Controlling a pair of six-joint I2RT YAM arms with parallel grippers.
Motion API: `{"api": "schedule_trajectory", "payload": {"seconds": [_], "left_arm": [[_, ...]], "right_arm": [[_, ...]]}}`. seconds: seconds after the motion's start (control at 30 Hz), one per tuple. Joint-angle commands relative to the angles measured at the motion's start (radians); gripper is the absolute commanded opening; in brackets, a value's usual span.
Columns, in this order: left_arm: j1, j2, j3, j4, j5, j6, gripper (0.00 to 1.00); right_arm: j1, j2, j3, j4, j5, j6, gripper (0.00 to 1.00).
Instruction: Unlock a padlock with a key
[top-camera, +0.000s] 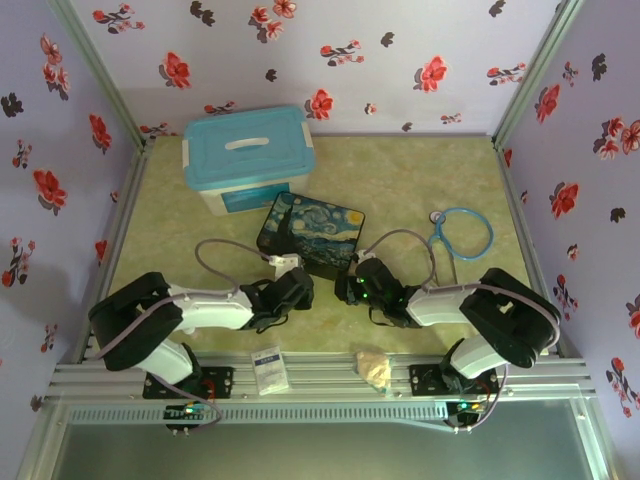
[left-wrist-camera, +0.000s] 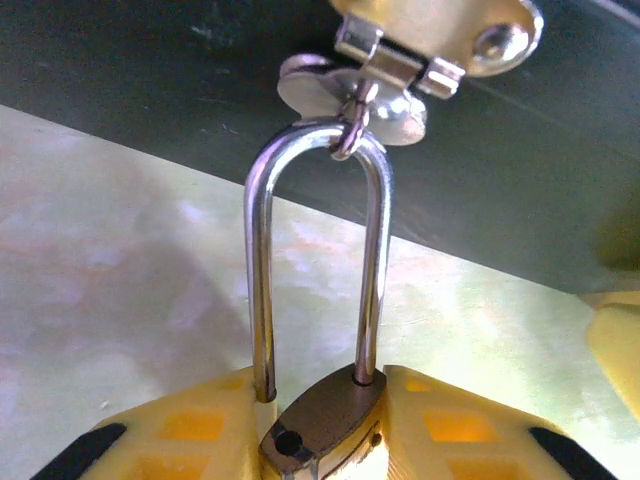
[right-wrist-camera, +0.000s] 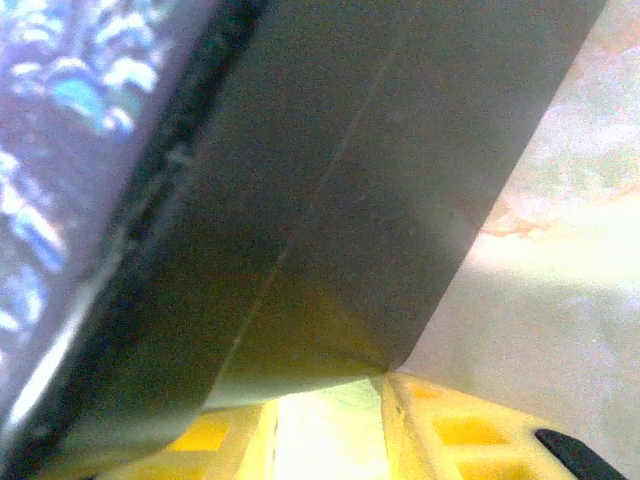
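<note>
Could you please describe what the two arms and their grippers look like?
Both the left arm and right arm have white links, black joints and grey cables; green lights glow near the right wrist. The left gripper and right gripper have yellow gridded fingers.

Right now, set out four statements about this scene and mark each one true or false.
1. The left gripper clamps the padlock by its body. True.
2. The shackle passes through a ring on the tin box. True.
3. The stethoscope lies left of the blue-lidded box. False: it lies on the table's right side, right of the tin box.
4. The right gripper is squeezed shut. False: its fingers stand apart with a gap between them.
</note>
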Motion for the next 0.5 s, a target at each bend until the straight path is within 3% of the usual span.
{"api": "schedule_trajectory", "payload": {"seconds": [0.0,0.1,0.23,0.47], "left_arm": [[-0.013,0.021,0.079,-0.210,-0.080,0.049,0.28],[-0.016,0.053,0.092,-0.208,-0.073,0.056,0.19],[-0.019,0.075,0.093,-0.198,-0.066,0.044,0.23],[-0.046,0.161,0.248,-0.457,-0.181,0.084,0.20]], "right_arm": [[0.001,0.026,0.006,0.039,0.019,0.025,0.33],[0.000,0.031,0.010,0.034,0.017,0.022,0.33],[0.000,0.027,0.007,0.026,0.019,0.022,0.33],[0.001,0.032,0.016,0.026,0.013,0.028,0.33]]}}
